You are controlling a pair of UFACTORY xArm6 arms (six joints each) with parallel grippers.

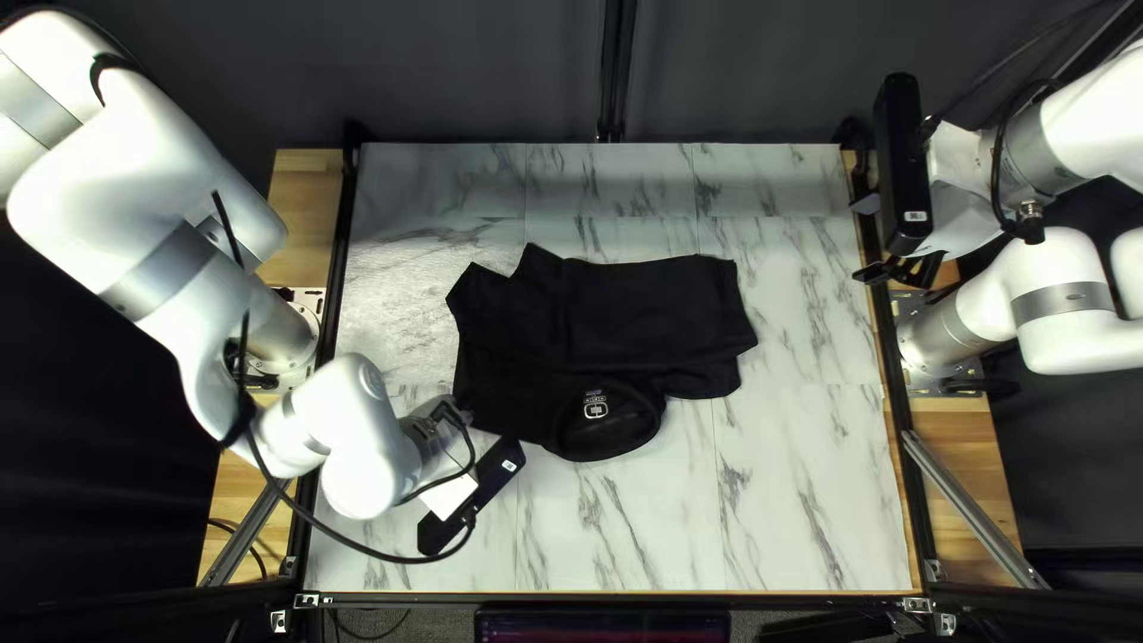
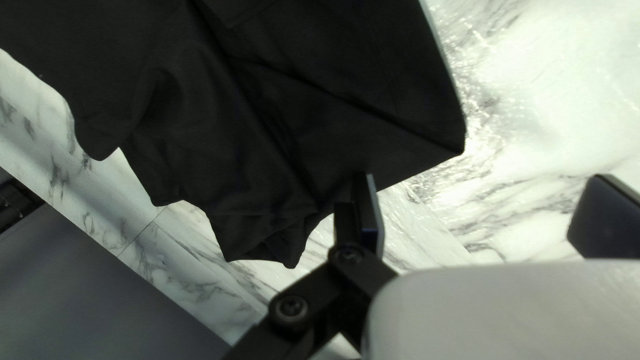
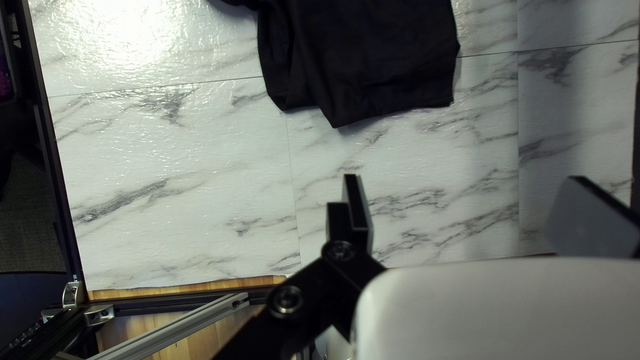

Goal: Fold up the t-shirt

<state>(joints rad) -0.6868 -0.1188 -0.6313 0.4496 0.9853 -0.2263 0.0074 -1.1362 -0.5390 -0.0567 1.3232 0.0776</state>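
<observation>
A black t-shirt (image 1: 643,312) lies partly folded on a marbled tabletop (image 1: 667,524); left claw (image 1: 445,417) is open near it, right claw (image 1: 900,272) open, well apart.

Black t-shirt (image 1: 649,316) on marbled table (image 1: 667,524)

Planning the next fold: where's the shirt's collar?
In the top left view, the collar is at the shirt's near edge, right of my left wrist's camera.
</observation>
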